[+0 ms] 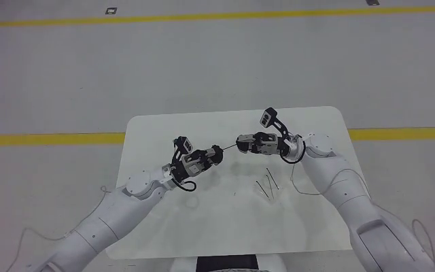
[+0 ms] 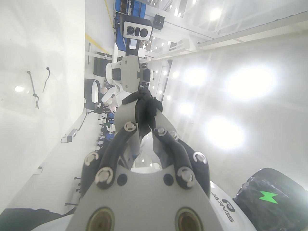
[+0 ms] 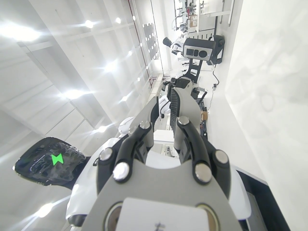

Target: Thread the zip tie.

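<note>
Your left gripper (image 1: 219,151) and your right gripper (image 1: 240,143) face each other, tips close, above the white table (image 1: 204,231). Each one is pinched onto an end of the zip tie (image 1: 229,147). It is a thin black line, almost straight, between them. More black ties (image 1: 268,182) lie on the table by your right arm.

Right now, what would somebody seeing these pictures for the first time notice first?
Probably the two arms meeting tip to tip above the middle of the white table. The left gripper and the right gripper face each other, with a thin black zip tie stretched between them. After that, the eye falls on the few spare zip ties lying on the table, nearer the right arm.
</note>
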Robot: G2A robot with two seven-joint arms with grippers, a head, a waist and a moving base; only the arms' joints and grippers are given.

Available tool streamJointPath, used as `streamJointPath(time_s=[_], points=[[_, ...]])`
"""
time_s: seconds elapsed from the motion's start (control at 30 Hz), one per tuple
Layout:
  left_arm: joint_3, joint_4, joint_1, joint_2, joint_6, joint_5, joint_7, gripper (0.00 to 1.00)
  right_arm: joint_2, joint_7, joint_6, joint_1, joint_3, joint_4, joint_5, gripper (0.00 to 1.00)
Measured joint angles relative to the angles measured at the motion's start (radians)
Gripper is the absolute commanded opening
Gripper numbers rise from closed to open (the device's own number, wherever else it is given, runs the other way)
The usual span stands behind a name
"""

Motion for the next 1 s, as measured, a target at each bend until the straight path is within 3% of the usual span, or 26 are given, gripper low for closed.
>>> streamJointPath(time_s=[0.37,0.67,1.0], points=[[0.000,0.000,0.000,0.000,0.000,0.000,0.000,0.00,0.004,0.019,-0.009,-0.021,0.021,-0.029,-0.014,0.11],[0.000,0.000,0.000,0.000,0.000,0.000,0.000,0.00,0.002,0.027,-0.014,-0.028,0.028,-0.033,-0.017,0.02],[0.000,0.000,0.000,0.000,0.000,0.000,0.000,0.00,0.001,0.033,-0.017,-0.031,0.036,-0.037,-0.025,0.07]])
